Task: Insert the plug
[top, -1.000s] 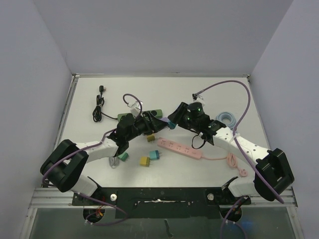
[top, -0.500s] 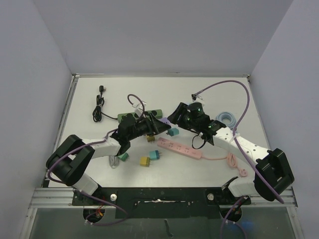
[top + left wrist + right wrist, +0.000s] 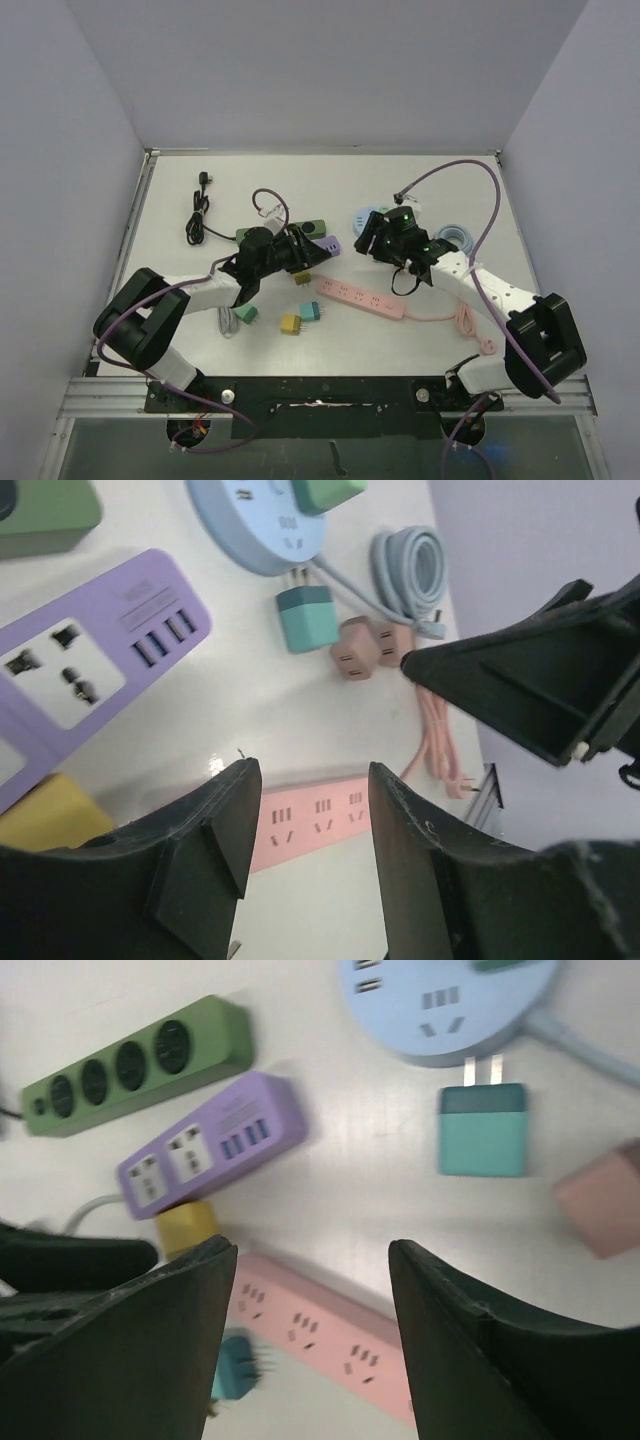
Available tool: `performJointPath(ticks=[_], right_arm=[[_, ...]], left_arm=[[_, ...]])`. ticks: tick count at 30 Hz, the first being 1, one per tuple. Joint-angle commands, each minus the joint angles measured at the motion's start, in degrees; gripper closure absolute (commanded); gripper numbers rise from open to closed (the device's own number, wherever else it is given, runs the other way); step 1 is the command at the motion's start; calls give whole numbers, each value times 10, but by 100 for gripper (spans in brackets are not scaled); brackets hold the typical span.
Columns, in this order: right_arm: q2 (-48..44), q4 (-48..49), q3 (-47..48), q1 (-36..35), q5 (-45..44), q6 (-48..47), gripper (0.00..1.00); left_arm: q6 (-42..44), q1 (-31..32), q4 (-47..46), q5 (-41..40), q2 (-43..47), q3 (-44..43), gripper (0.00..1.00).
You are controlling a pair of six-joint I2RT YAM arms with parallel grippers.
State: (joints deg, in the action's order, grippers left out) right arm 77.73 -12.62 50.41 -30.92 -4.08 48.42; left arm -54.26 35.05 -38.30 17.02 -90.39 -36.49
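A teal plug (image 3: 482, 1130) lies flat on the table, its two prongs pointing at the round blue socket hub (image 3: 450, 1000); in the left wrist view the teal plug (image 3: 308, 620) also lies free. The pink power strip (image 3: 360, 298) runs across the middle of the table, below both grippers. My right gripper (image 3: 310, 1255) hovers open above the table near the strip, holding nothing. My left gripper (image 3: 312, 780) is open too, with only the pink power strip (image 3: 310, 815) showing through the gap. The two grippers face each other, left gripper (image 3: 305, 258) and right gripper (image 3: 368, 243).
A purple socket block (image 3: 215, 1145) and a green power strip (image 3: 140, 1065) lie at the back left, a yellow plug (image 3: 188, 1225) beside them. Pink cube plugs (image 3: 365, 650), a coiled grey cable (image 3: 458, 237), a black cable (image 3: 198, 215) and several loose plugs (image 3: 300, 318) lie around.
The right gripper let go of the teal plug, opened wider and drew back to the right, uncovering the round blue hub. The left gripper's jaws narrowed.
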Motion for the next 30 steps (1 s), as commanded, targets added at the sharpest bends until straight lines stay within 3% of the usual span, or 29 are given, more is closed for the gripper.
performJointPath(ticks=[1,5,8,14,19,25,30], right_arm=[[45,-49,11,44,-79,-82,37],[77,-60,16,56,-129,-139,31],[116,-54,37,70,-92,-194,26],[177,-49,79,70,-86,-239,26],[206,-56,104,62,-112,-262,29],[248,-67,129,55,-123,-287,42],[257,-66,128,44,-113,-297,52]], left_arm=[[63,-1,89,-40,21,-32,53],[78,-2,128,-43,20,-39,51],[81,-3,141,-33,18,-44,50],[87,-8,160,-24,26,-53,47],[92,-14,180,-29,38,-53,44],[93,-26,207,-40,54,-51,40],[102,-37,224,-56,80,-41,28]])
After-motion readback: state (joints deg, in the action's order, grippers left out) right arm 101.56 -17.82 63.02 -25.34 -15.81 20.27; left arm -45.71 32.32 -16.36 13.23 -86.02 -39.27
